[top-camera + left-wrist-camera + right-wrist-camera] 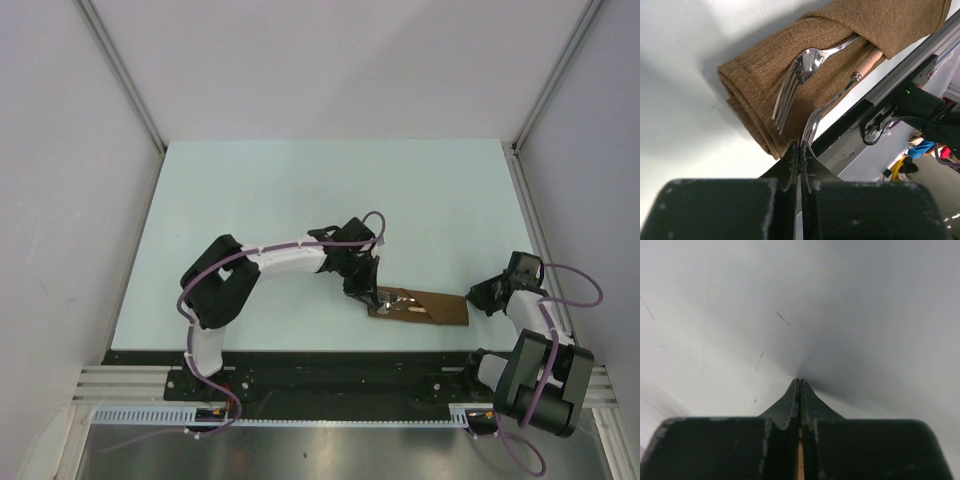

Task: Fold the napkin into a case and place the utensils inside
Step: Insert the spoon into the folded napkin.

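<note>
The napkin lies folded as a narrow brown case near the table's front edge. Both utensils stick out of its left end. The silver fork rests with its tines on the cloth, and beside it is the spoon with its tan handle going into the fold. My left gripper is shut, its tips right at the end of the spoon's bowl. At the case's right end my right gripper is shut, tips down on the pale table. A thin brown sliver shows in the slit between its fingers.
The pale green table is walled by white panels on three sides. A black and aluminium rail runs along the near edge, just in front of the case; it also shows in the left wrist view.
</note>
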{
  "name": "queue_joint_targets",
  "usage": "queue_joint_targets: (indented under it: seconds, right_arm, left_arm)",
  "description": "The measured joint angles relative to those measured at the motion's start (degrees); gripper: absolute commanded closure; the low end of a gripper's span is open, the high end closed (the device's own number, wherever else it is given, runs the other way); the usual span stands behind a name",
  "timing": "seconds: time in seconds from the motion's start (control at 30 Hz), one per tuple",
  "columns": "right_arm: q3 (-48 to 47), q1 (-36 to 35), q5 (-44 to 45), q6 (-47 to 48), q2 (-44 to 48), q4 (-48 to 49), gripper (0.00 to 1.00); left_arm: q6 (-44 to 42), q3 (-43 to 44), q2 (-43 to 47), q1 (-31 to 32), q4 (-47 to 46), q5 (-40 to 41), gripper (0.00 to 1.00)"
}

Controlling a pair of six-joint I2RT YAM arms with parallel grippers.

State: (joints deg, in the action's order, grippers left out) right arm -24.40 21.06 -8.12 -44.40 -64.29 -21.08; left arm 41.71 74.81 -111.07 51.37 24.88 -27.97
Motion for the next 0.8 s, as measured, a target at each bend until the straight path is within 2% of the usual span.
queue_joint_targets:
  seconds: [0.8]
  right_arm:
    - [0.42, -0.26, -1.49, 0.02, -0.59, 1.88, 1.0]
  left_arm:
    - [3.32, 5.9, -7.41, 1.75, -3.39, -3.8, 1.0]
